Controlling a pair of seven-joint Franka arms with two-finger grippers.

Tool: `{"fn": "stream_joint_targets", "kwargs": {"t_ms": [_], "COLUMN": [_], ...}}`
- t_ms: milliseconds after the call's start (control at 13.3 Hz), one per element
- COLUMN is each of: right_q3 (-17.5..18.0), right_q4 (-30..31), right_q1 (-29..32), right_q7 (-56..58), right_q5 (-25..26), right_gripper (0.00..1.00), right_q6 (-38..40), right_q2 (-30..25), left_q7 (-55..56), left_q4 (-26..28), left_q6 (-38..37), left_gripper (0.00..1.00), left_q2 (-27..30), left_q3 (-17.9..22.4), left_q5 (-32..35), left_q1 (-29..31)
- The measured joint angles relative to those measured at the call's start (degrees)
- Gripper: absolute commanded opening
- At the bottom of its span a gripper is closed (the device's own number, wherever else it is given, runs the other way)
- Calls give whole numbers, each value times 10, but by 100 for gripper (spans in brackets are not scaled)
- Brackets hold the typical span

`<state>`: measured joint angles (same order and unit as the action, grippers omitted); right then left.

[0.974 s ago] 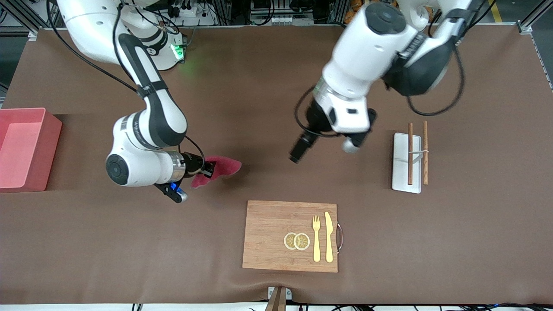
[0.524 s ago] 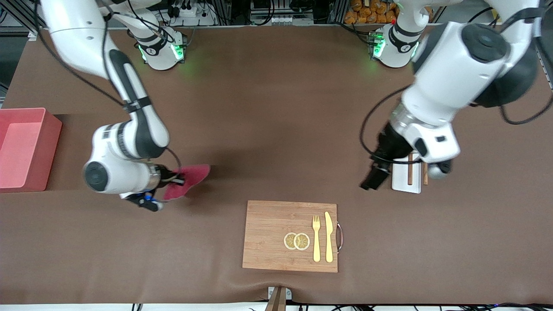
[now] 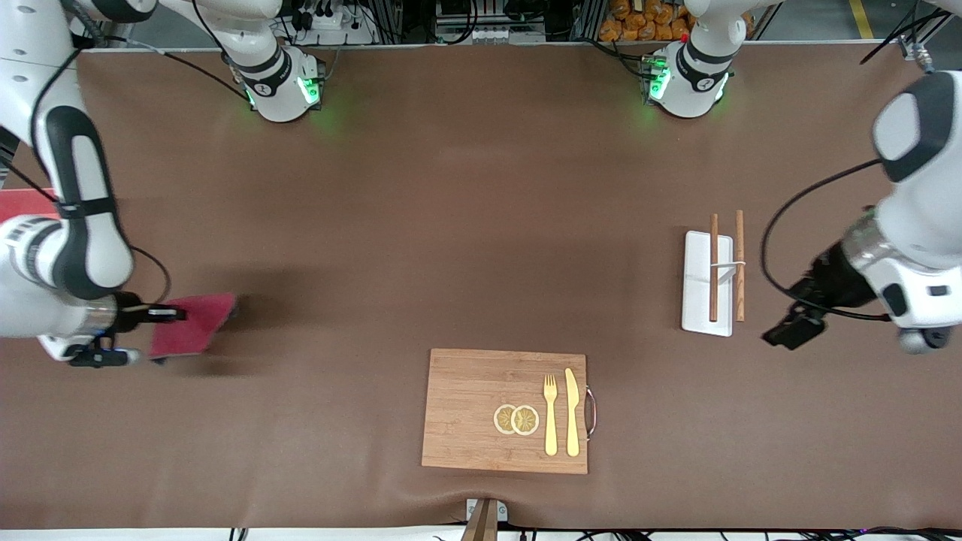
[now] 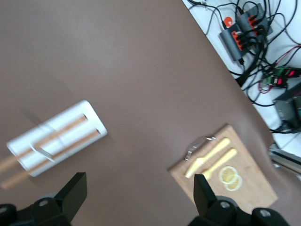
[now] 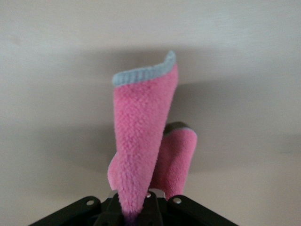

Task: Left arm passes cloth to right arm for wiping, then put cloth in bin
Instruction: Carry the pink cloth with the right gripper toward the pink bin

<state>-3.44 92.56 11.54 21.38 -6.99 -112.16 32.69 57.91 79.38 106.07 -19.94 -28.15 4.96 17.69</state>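
Cloth [image 3: 192,325] in right tool [image 3: 167,315], now nearer bin [image 3: 22,203], seemingly.

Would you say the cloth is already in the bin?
No, the cloth hangs clamped in the right end effector above the table, outside the bin.

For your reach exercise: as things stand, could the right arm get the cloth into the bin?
Probably yes. The right claw is shut on the cloth, held above the table beside the bin at that arm's end, with nothing seen between them.
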Motion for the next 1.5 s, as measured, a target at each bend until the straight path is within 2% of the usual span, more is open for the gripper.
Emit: {"fn": "stream_joint_targets", "kwargs": {"t_ms": [150, 225, 300, 449, 524, 599, 824, 974, 1199, 1348, 1498], "right_q3": [0, 0, 0, 1, 6, 11, 21, 24, 26, 28, 28], "right_q4": [-18, -24, -28, -31, -30, -28, -10, -3, 1, 1, 1], "right_q1": [33, 46, 55, 60, 59, 53, -2, -61, -141, -196, -251], "right_q7": [63, 88, 105, 117, 117, 114, 19, -79, -218, -327, -407], "right_q5": [41, 57, 69, 84, 85, 85, 85, 84, 77, 70, 32], "right_gripper": [0, 0, 0, 0, 0, 0, 0, 0, 0, 0, 0], "right_q6": [-1, -1, -1, -2, -2, -3, -12, -16, -18, -20, -27], "right_q2": [-3, -5, -7, -8, -7, -6, -5, -5, -5, -5, -5], "left_q7": [-85, -131, -174, -252, -293, -337, -452, -475, -476, -483, -512], "left_q4": [0, 0, 3, 23, 34, 42, 56, 61, 62, 62, 62], "left_q6": [-26, -39, -48, -79, -107, -144, -227, -243, -268, -272, -272], "left_gripper": [100, 100, 100, 100, 100, 100, 100, 100, 100, 100, 100], "left_q2": [2, 6, 16, 50, 74, 98, 152, 170, 193, 202, 203], "left_q3": [20, 57, 114, 253, 301, 323, 327, 299, 231, 218, 222], "left_q5": [-13, -33, -59, -90, -93, -93, -93, -73, -40, -39, -39], "left_q1": [19, 6, -28, -137, -181, -203, -210, -211, -216, -216, -213]}}
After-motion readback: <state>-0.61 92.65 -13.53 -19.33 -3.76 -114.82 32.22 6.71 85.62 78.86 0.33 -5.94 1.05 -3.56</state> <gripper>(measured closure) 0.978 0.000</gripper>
